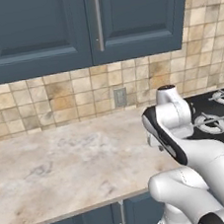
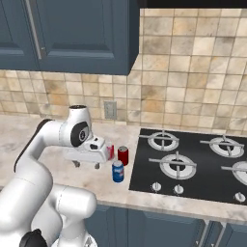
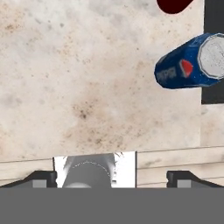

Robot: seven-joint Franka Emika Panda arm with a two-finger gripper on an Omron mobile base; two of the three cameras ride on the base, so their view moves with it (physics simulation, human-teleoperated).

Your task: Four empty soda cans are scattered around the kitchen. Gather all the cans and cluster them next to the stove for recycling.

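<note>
A blue can (image 2: 117, 171) and two red cans (image 2: 123, 155) stand upright on the bench (image 2: 29, 132) just beside the stove (image 2: 193, 161), at its nine o'clock edge. The gripper (image 2: 87, 164) hovers nearby, jaws spread and empty, so apparently further cans remain ungathered.

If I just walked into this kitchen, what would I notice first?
Probably the big white robot arm bending over the stone counter, with its gripper open and holding nothing. Right beside it stand three little soda cans, a blue can and two red cans, close to the left edge of the black stove.
</note>
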